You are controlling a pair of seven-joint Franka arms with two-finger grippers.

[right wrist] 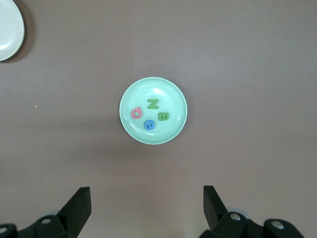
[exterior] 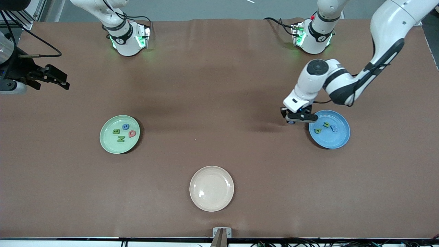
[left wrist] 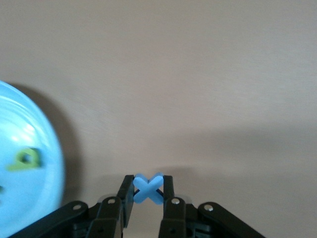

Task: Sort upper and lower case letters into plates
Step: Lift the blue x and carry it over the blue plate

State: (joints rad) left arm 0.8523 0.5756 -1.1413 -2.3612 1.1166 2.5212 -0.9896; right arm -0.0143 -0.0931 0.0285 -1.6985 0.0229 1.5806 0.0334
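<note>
Right gripper [exterior: 55,80] waits up high at the right arm's end of the table, fingers wide apart, holding nothing.

Green plate [exterior: 119,134] sits toward the right arm's end w/ four letters in it: green B [exterior: 116,131], blue G [exterior: 126,126], green N [exterior: 120,138], pink Q [exterior: 132,133].

Cream plate [exterior: 211,188] is mid-table, nearest the front camera.

Left gripper [exterior: 297,118] is just over the bare table beside the blue plate [exterior: 334,139], fingers clamped on a blue x [left wrist: 148,188].

Blue plate lies toward the left arm's end, w/ three letters in it; can't read which.
</note>
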